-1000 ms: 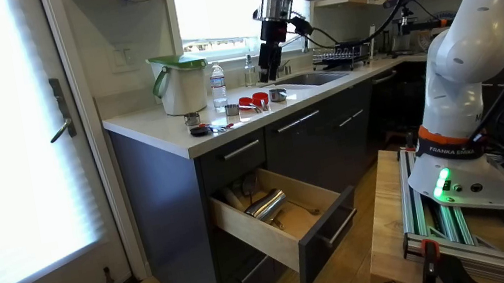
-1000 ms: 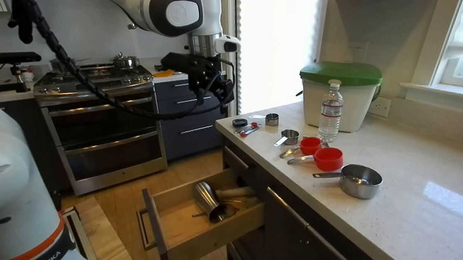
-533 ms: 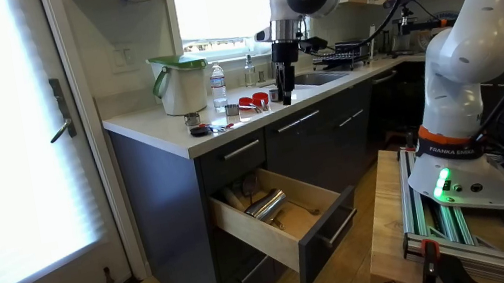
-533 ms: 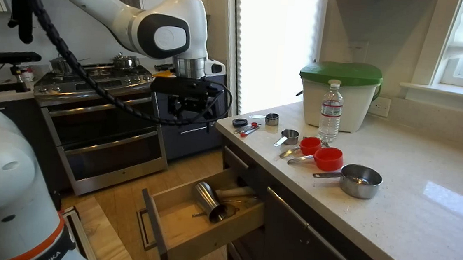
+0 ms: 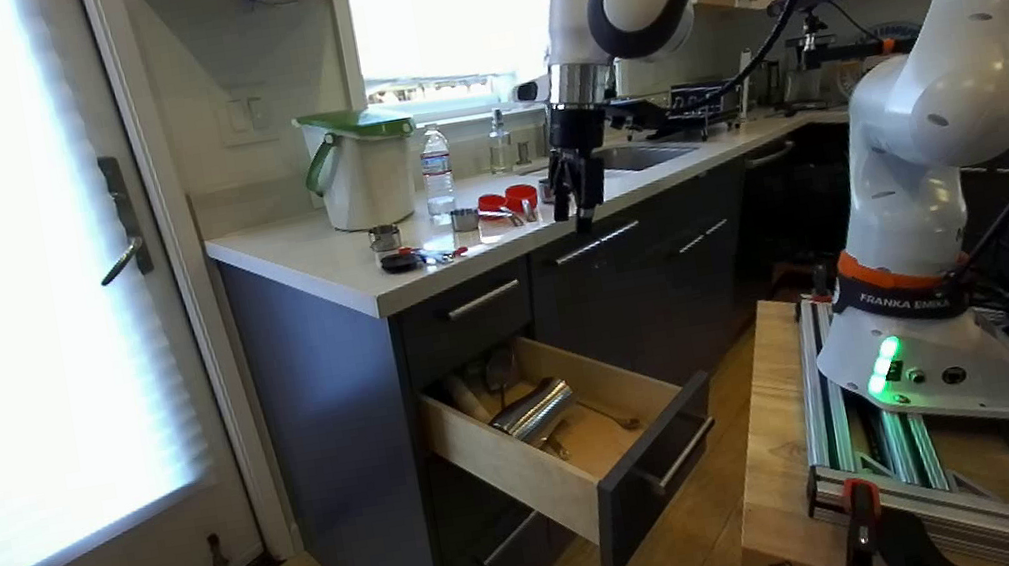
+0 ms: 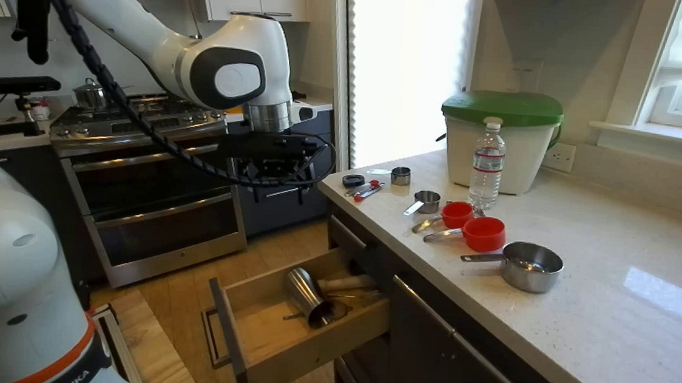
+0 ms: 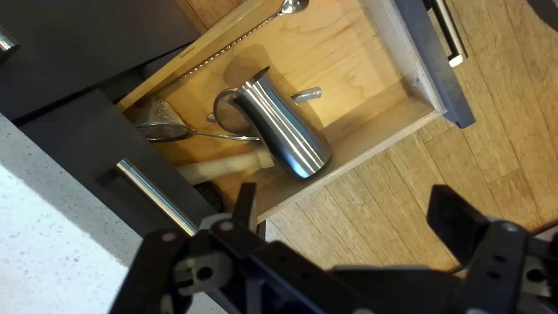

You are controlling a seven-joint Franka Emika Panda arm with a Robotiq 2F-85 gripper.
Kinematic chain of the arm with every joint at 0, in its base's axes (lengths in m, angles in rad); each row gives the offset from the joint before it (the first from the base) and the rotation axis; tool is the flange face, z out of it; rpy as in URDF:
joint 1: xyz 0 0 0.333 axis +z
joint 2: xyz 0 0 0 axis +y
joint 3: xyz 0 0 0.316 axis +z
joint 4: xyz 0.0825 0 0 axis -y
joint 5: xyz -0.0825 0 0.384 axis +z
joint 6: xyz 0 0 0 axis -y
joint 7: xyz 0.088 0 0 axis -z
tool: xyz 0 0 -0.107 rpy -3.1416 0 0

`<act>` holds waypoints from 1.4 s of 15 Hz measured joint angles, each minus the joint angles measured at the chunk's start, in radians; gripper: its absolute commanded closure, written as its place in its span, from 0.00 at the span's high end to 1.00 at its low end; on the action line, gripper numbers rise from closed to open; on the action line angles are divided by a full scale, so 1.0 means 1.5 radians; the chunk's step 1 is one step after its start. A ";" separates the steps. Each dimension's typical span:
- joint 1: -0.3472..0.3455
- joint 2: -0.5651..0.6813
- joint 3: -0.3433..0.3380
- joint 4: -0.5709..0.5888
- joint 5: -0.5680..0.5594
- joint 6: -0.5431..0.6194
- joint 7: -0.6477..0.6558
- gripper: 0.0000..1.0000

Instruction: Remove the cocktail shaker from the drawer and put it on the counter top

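The cocktail shaker (image 7: 285, 126), a waisted steel cup, lies on its side in the pulled-out drawer (image 5: 513, 464). Both exterior views show it too, the shaker (image 6: 306, 295) with its mouth toward the cabinet end. My gripper (image 7: 344, 194) is open, its fingers (image 7: 455, 222) wide apart with only floor and the drawer's side edge seen between them. In an exterior view the gripper (image 5: 573, 219) points down, well above the drawer, near the front edge of the white counter top (image 5: 297, 250). Nothing is held.
Beside the shaker in the drawer lie a sieve (image 7: 161, 120), a pale wooden handle (image 7: 226, 165) and a long spoon (image 7: 244, 39). The counter top carries red measuring cups (image 6: 483, 234), a steel cup (image 6: 531, 267), a water bottle (image 6: 487, 172) and a green-lidded bin (image 6: 503, 143).
My arm has come down and away from the counter top, and the gripper has turned from a tilt to pointing downward. Shaker and drawer have stayed put.
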 measured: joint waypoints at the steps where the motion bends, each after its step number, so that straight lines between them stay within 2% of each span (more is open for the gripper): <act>1: 0.000 0.001 0.001 0.000 -0.008 0.000 -0.002 1.00; 6: 0.011 0.029 0.042 -0.028 -0.104 0.031 -0.019 1.00; 9: 0.024 0.078 0.075 -0.028 -0.157 0.086 -0.021 1.00; 12: 0.018 0.134 0.102 -0.028 -0.249 0.146 -0.003 1.00; 17: -0.006 0.222 0.116 -0.028 -0.417 0.197 0.067 1.00; 21: -0.019 0.282 0.114 -0.028 -0.553 0.213 0.190 1.00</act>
